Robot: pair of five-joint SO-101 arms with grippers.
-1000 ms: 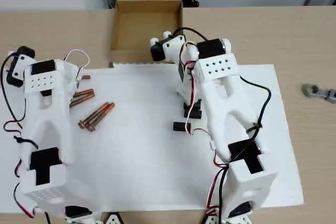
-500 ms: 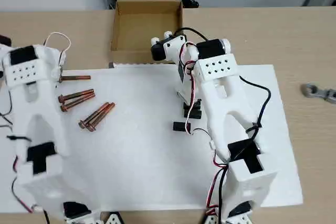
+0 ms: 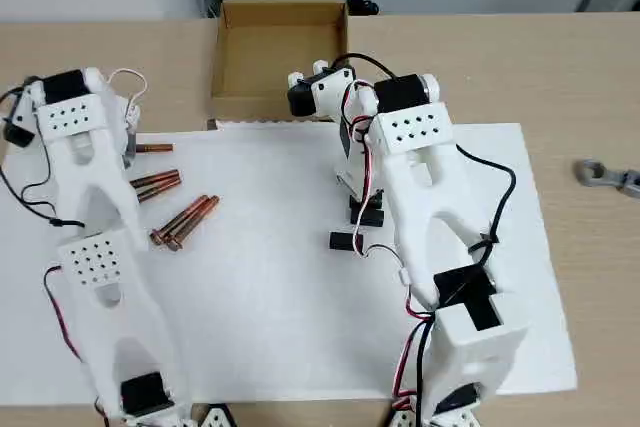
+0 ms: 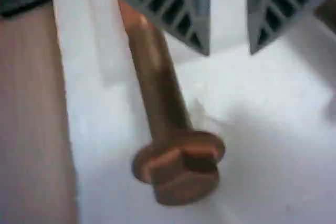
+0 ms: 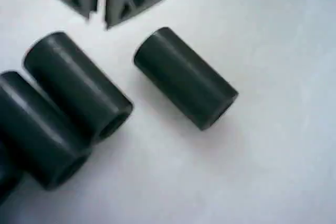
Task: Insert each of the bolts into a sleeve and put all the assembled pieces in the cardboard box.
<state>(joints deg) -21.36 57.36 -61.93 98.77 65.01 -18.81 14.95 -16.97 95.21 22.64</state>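
Several copper bolts lie on the white sheet at the left: one by the far edge, a pair, and another pair. My left gripper sits at the far bolt's end. In the left wrist view that bolt lies flat beside one finger, not between them, and the left gripper is open. Black sleeves lie mid-sheet under my right arm. Close up, one sleeve lies apart from two touching ones. My right gripper hovers shut just above them.
The open cardboard box stands on the wooden table beyond the sheet's far edge, holding nothing. One more sleeve lies nearer the front. A metal tool rests on the table at far right. Dark equipment sits behind the box.
My left arm swung left off the bolt pile, then stretched out, bringing its gripper to the end of the far bolt. The right arm and the sleeves have not moved.
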